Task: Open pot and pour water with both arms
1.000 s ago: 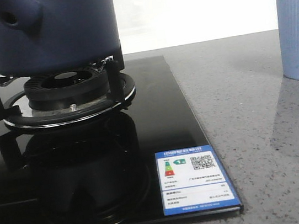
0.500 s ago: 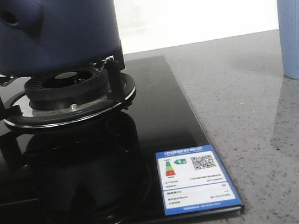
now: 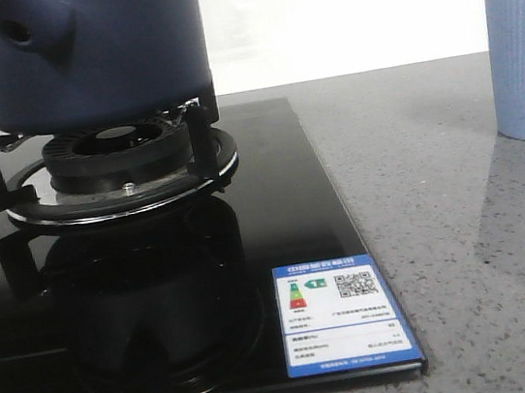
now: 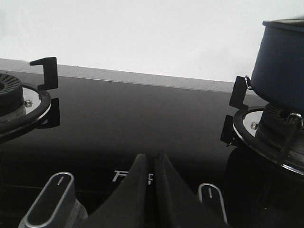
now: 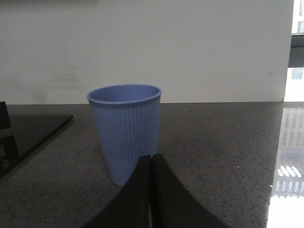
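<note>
The dark navy-blue pot stands on the right burner's trivet at the upper left of the front view; its side stub with a hole points toward the camera. Its top is cut off, so any lid is hidden. The pot also shows in the left wrist view. My left gripper is shut and empty, low over the black glass between the two burners. My right gripper is shut and empty, just in front of the light blue ribbed cup. Neither gripper shows in the front view.
The black glass hob has a label sticker at its front right corner. The cup stands on the grey speckled counter at the right. Two control knobs and a second burner lie near my left gripper.
</note>
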